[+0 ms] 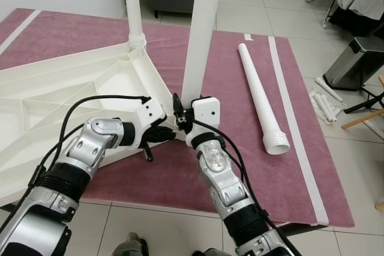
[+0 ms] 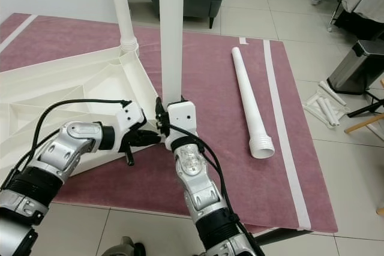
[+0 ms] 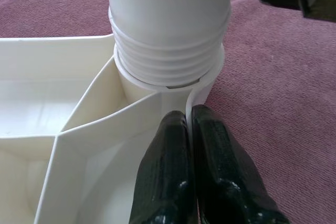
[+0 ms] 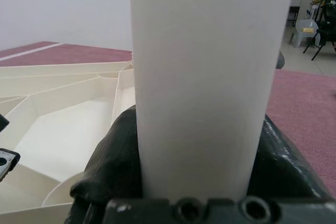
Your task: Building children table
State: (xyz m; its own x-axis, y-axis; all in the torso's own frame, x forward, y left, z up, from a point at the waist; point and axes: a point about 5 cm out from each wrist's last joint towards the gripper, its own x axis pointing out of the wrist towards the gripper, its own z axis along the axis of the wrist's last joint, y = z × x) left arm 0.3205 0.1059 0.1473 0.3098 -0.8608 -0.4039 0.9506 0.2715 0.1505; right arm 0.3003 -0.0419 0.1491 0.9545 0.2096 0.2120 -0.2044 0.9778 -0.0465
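Item: white ribbed plastic tabletop [image 1: 66, 97], laid underside-up on a mauve rug [image 1: 240, 118], its near corner socket [image 3: 173, 80] facing upward.

Item: white cylindrical plastic table leg [image 1: 201, 34], held upright with its long axis vertical. Its threaded lower end [image 3: 168, 51] is seated in the near corner socket; several thread rings are visible above the collar, so the leg is judged not yet fully screwed home.

Item: right gripper [image 1: 182, 118], closed around the base of this upright leg, one black finger [image 4: 113, 161] pressed to each side of the shaft. The leg lies directly within this grasp, so any turning about the vertical axis is judged to fall to the right arm.

Item: left gripper [image 1: 157, 135], fingers [image 3: 173, 171] closed on the tabletop's thin edge wall just below the socket, apparently steadying the corner.

Item: second upright white leg [image 1: 133, 4], already standing in the far corner.

Item: third white leg [image 1: 261, 97], lying flat on the rug to the robot's right, threaded end nearest the robot, well apart from both grippers.
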